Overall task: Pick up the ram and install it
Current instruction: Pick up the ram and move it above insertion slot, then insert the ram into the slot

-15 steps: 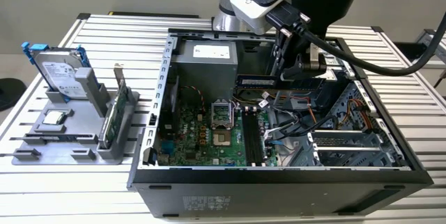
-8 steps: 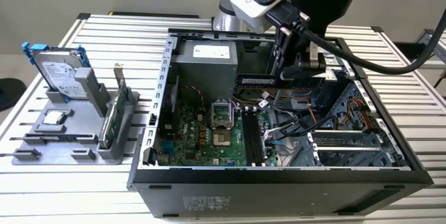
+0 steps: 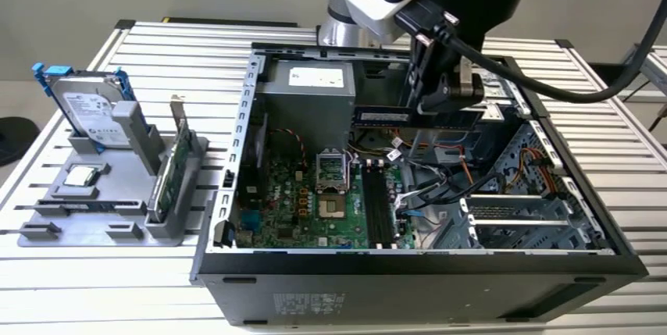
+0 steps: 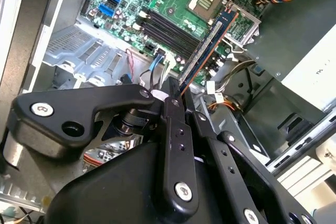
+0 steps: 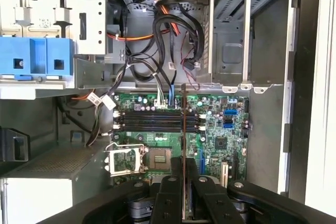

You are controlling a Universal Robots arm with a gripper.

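Looking at the exterior view, the gripper has the ram up in the air over the open case, so the pick-up half looks done to me. The jaws are pinched down around the middle of the stick. The rest of it pokes out on both sides of the fingers, roughly level, in front of the power supply and well clear of the motherboard. The memory slots sit at about 6 o'clock from the ram, and as far as I can tell all of them are empty. In the second wrist view you can see the ram edge-on, coming straight out of the closed gripper and running crosswise to the slots rather than along them. It's the same story in the first wrist view, where the ram is a thin line cutting across the slots. So I'd say the install part isn't done: it's not lined up, not touching a slot, not seated. Off at 9 o'clock from the case, the gray holder has the hard drive and the expansion card parked in it.
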